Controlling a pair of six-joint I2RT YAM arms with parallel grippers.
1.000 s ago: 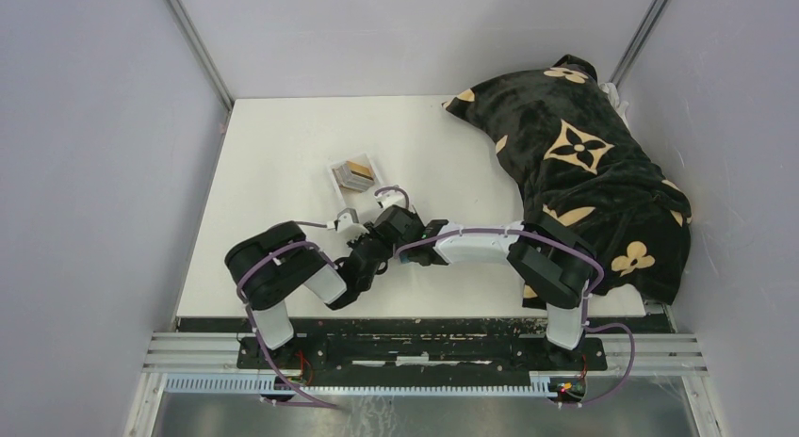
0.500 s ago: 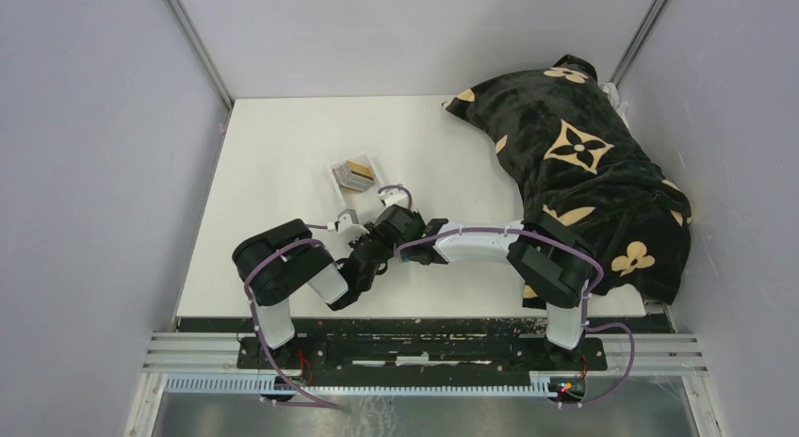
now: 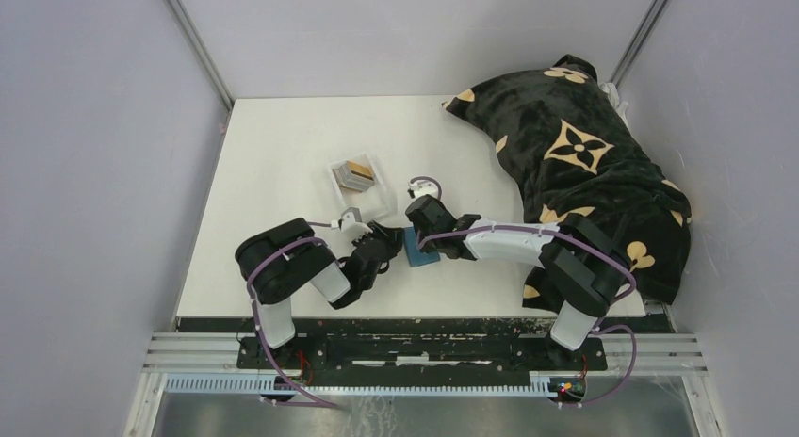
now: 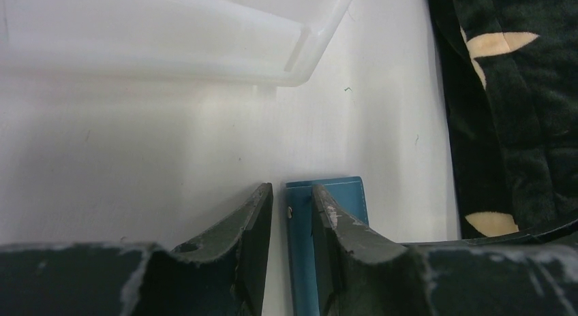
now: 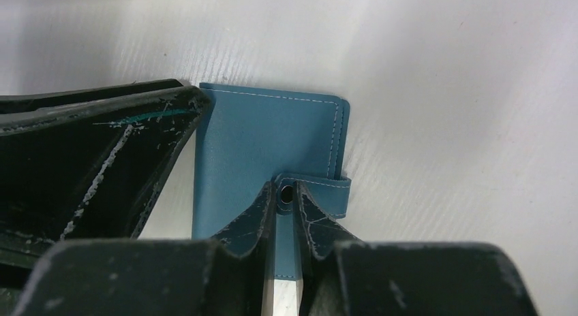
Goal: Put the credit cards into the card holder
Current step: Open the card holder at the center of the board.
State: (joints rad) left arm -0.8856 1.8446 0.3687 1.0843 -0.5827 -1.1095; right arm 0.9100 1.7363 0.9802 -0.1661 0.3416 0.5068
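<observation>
R claw (image 5: pixel 286 190) pinched on wallet (image 5: pixel 272 139) tab. L claw (image 4: pixel 292 190) a bit apart over wallet's edge, rest hidden. Cards (image 3: pixel 356 174) too small to count.

Teal card holder (image 5: pixel 266 142) flat on white table (image 5: pixel 450 91), right gripper (image 5: pixel 286 197) pinching its snap tab (jaws nearly touching).

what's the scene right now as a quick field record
card holder: folded shut, flat on table
credit cards: stacked in clear tray, none in holder
left gripper: jaws apart, straddling holder's edge
right gripper: nearly shut at the snap tab, grip unclear
other: black patterned blanket, right side
</observation>
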